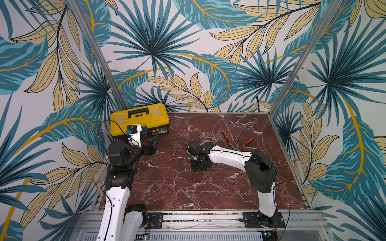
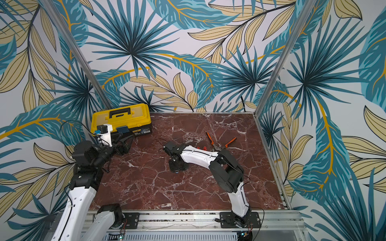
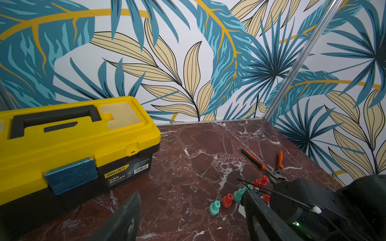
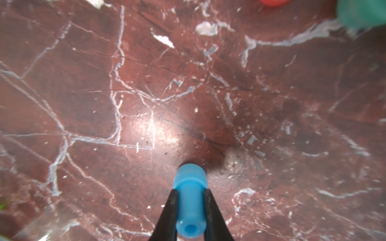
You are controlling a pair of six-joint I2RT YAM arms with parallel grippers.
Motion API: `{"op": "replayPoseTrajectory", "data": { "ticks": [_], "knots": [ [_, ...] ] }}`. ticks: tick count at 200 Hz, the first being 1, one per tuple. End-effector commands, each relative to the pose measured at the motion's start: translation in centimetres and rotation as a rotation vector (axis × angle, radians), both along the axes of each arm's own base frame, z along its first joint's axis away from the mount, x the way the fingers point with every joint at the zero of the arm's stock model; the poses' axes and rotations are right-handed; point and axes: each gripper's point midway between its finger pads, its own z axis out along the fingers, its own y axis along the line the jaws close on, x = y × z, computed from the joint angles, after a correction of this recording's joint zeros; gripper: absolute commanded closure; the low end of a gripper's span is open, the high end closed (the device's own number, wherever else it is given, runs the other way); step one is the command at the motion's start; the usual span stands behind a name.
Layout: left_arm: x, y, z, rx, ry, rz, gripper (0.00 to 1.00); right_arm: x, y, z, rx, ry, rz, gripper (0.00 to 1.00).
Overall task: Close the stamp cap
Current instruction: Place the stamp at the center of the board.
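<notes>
Both top views overlook the whole table (image 1: 177,187); left wrist looks across it; right wrist seems very near it.

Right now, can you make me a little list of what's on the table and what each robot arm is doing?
table: red-brown marble
right tool: shut on a blue stamp, pointing it down at the table
left tool: open, holding nothing, beside the yellow toolbox
yellow toolbox: lid down, in the far corner on the left arm's side
pliers: orange handles spread, lying flat beyond the right arm
small pieces: red and green ones in a loose row near the pliers
stamp cap: cannot tell whether it is on
</notes>
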Motion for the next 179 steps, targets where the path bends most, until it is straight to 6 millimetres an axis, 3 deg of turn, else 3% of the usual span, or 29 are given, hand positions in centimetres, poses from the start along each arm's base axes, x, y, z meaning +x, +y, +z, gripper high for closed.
{"op": "replayPoseTrajectory", "data": {
  "ticks": [1,20,52,86,90,111,179],
  "knots": [
    [0.0,0.1,-0.5,-0.009,0.016,0.000,0.21,-1.7,-5.6,-4.7,-0.320,0.063,0.041,0.91],
    [0.1,0.1,-0.6,-0.011,0.022,-0.003,0.21,-1.8,-6.7,-5.4,-0.403,0.069,0.063,0.92],
    [0.2,0.1,-0.7,-0.013,0.024,-0.007,0.21,-1.1,-8.0,-4.8,-0.489,0.046,0.079,0.92],
    [0.4,0.1,-0.9,-0.015,0.032,-0.008,0.21,0.2,-8.0,-3.9,-0.367,0.064,0.006,0.90],
    [0.4,0.1,-0.9,-0.015,0.034,-0.007,0.21,0.9,-8.7,-3.8,-0.346,0.071,-0.029,0.90],
    [0.4,0.1,-1.0,-0.015,0.035,-0.007,0.21,2.4,-8.7,-3.0,-0.259,0.065,-0.079,0.88],
    [0.4,0.1,-1.1,-0.015,0.040,-0.008,0.21,6.3,-10.1,-1.1,-0.254,0.021,-0.126,0.84]
  ]
}}
